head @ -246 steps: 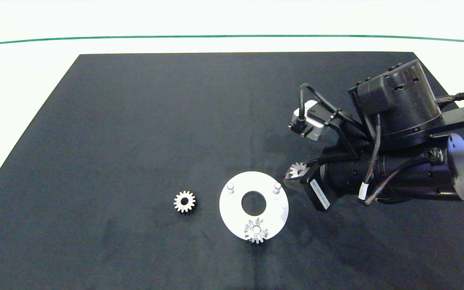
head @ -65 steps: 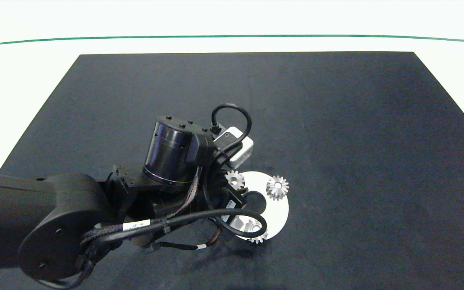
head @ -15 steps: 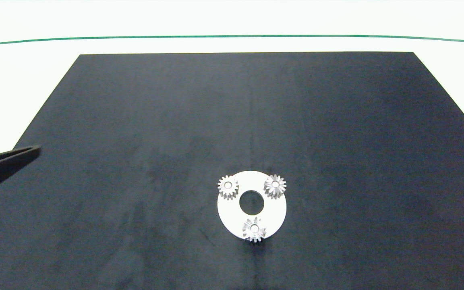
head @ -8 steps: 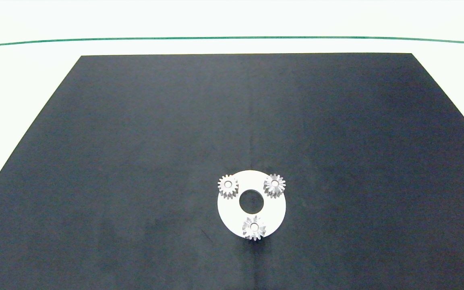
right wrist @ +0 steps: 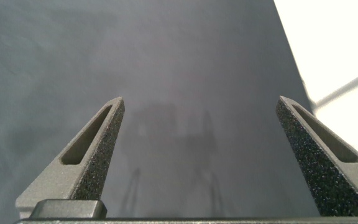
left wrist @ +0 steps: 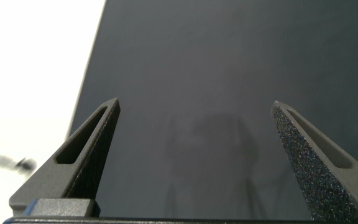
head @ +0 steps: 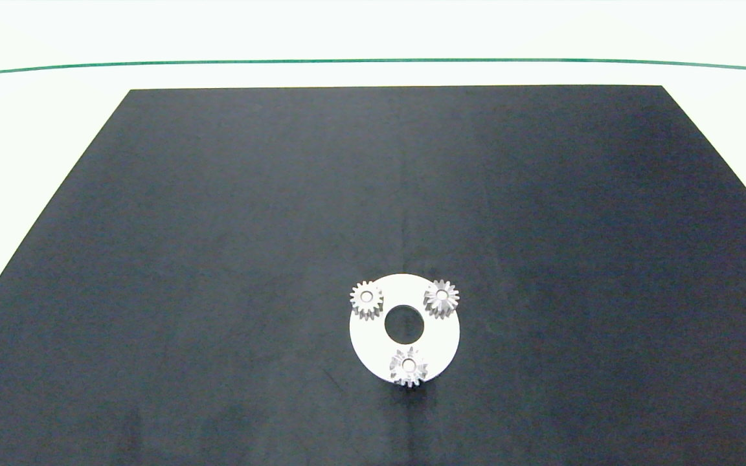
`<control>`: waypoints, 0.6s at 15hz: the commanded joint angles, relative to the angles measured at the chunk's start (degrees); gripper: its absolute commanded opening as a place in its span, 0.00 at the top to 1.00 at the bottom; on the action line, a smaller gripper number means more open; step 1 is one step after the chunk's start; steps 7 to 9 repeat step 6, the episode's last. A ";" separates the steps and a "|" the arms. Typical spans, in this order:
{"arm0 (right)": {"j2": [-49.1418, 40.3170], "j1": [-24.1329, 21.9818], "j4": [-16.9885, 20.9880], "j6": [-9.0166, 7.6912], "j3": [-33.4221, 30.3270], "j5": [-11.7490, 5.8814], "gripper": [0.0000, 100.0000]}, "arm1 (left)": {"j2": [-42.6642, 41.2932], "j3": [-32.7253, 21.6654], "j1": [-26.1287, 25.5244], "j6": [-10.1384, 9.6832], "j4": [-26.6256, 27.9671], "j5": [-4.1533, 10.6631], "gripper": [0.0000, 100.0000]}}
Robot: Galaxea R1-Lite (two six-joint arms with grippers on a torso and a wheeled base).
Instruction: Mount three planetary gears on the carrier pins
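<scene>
Both sets of jaws are standing wide apart with nothing between them. Left gripper [left wrist: 194, 106] is hanging over bare black mat [left wrist: 216, 56] near the mat's edge, where white table [left wrist: 30, 62] is showing alongside; right gripper [right wrist: 201, 102] is doing the same over its own side of the mat, pale table surface showing beyond the edge. Neither arm is showing in the head view.

Flat white round carrier disc [head: 441, 336] with a large centre hole is lying on the mat, toward the near middle. Three small silver metal planetary gears are sitting on it, spaced around the hole: one at far left [head: 367, 299], one at far right [head: 441, 298], one at the near edge [head: 408, 367]. A pale carrier pin tip is showing in each bore, e.g. the left one [head: 366, 296]. The near gear is looking slightly uneven from above, possibly tilted; hard to confirm.

A thin green line [head: 373, 61] is curving across the white table beyond the mat.
</scene>
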 commanded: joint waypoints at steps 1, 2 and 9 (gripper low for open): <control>0.00 -0.02 -7.18 0.01 9.61 3.34 0.00 | 0.00 11.74 0.07 -3.27 -8.58 -5.02 0.00; 0.00 0.07 -9.55 0.01 11.45 5.54 0.00 | 0.00 12.01 0.07 -5.73 -8.84 -5.19 0.00; 0.00 -0.02 -9.29 0.80 11.81 11.60 0.00 | 0.00 12.36 -0.01 -7.40 -8.14 -5.28 0.00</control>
